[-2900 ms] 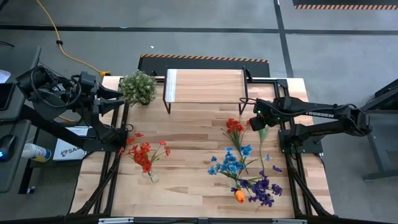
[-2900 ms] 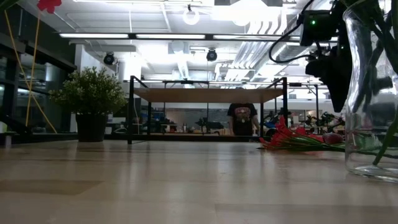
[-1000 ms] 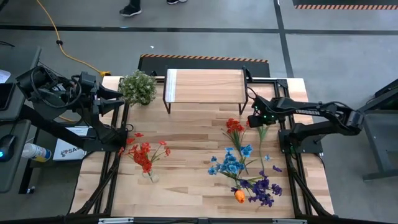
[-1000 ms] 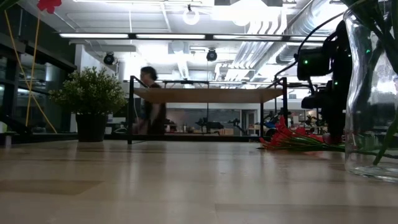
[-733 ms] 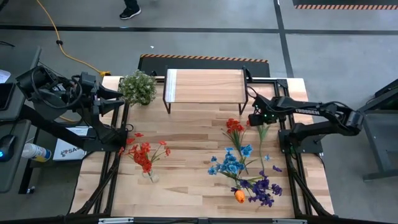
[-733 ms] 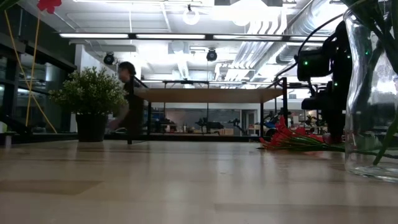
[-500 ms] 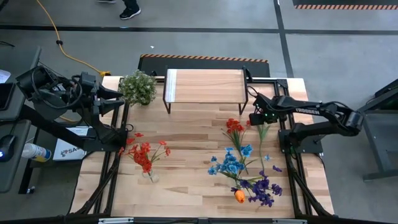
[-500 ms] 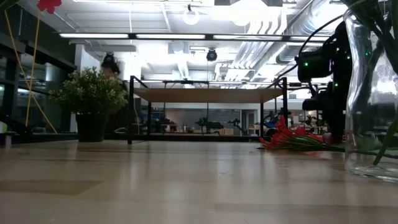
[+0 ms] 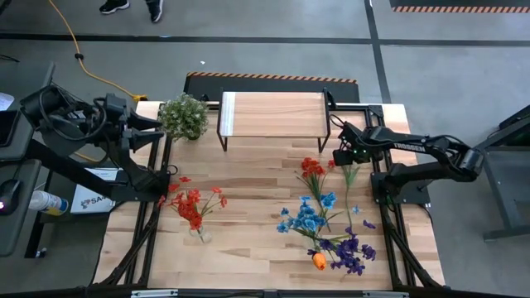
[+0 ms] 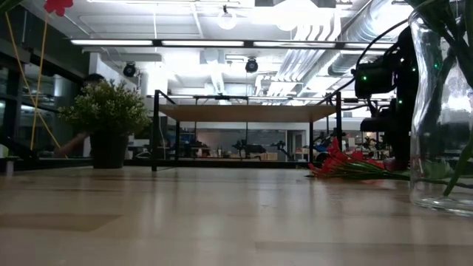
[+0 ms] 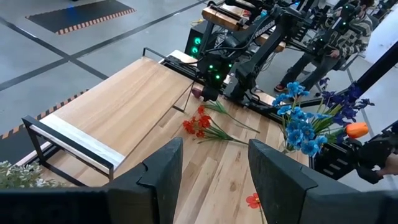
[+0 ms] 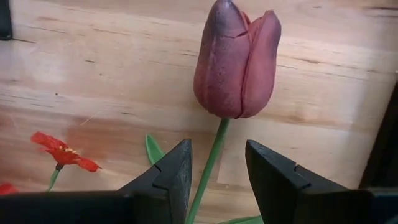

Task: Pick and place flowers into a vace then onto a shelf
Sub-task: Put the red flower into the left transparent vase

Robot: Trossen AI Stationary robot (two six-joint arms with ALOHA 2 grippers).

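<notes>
A dark red tulip (image 12: 235, 62) lies on the table to the right of the shelf (image 9: 272, 114). My right gripper (image 12: 217, 149) points down over it, open, with one finger on either side of the green stem (image 12: 211, 158), just below the bloom. In the high view my right gripper (image 9: 341, 157) covers the bloom. Red flowers (image 9: 312, 170) lie flat on the table; blue flowers (image 9: 306, 217), purple flowers (image 9: 348, 252) and an orange tulip (image 9: 319, 261) stand in a vase. Another glass vase (image 9: 199, 234) holds red flowers (image 9: 195, 205). My left gripper (image 9: 157, 132) waits raised at the far left, open and empty. My right gripper straddles the tulip's stem (image 12: 206, 177) from above, fingers across it. The stem runs close to the inner edge of one finger (image 12: 180, 180). I cannot tell whether it touches. The tulip lies on the table.
A bushy potted plant (image 9: 184, 116) stands at the far left corner beside the shelf. The shelf's black legs (image 9: 325, 124) are close to my right gripper. A bare stretch of table lies between the two vases. A person's feet (image 9: 132, 7) show beyond the far edge.
My left arm has kept its place; my right gripper has come down. A person beyond the table's far edge has walked toward the left.
</notes>
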